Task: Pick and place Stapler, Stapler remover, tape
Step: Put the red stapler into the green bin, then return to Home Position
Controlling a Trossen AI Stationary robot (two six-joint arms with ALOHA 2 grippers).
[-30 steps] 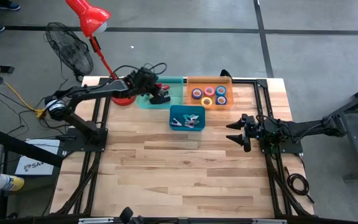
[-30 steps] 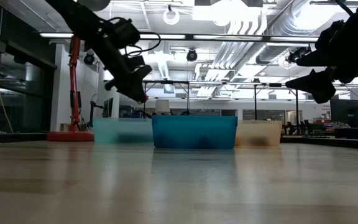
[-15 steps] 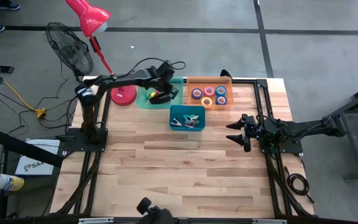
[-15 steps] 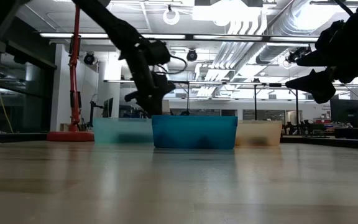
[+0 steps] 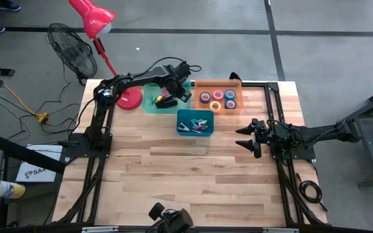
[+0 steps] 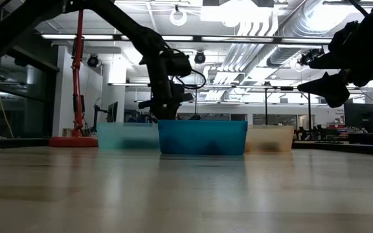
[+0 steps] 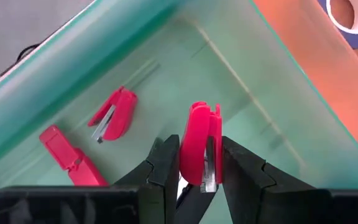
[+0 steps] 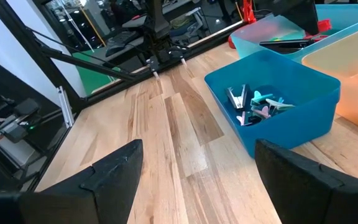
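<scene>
The left arm reaches across the back of the wooden table, and its left gripper hangs over the translucent teal plastic bin. Its two dark fingers are pinched on a small red plastic stapler, held upright between them. Below, on the bin floor, lie two more small red staplers, apart from each other. The stapler in the gripper looks clear of the floor, though the wrist view makes that height hard to judge.

Beside the teal bin sits an orange plastic bin holding ring-shaped tape rolls in several colours. In front of both stands a blue plastic bin with small clip-like staple removers inside.

The right gripper waits near the table's right side, fingers spread wide and empty.

To finish this step well, the left gripper should probably lower the stapler over bare floor, away from the two lying there, and then part its fingers gently.
</scene>
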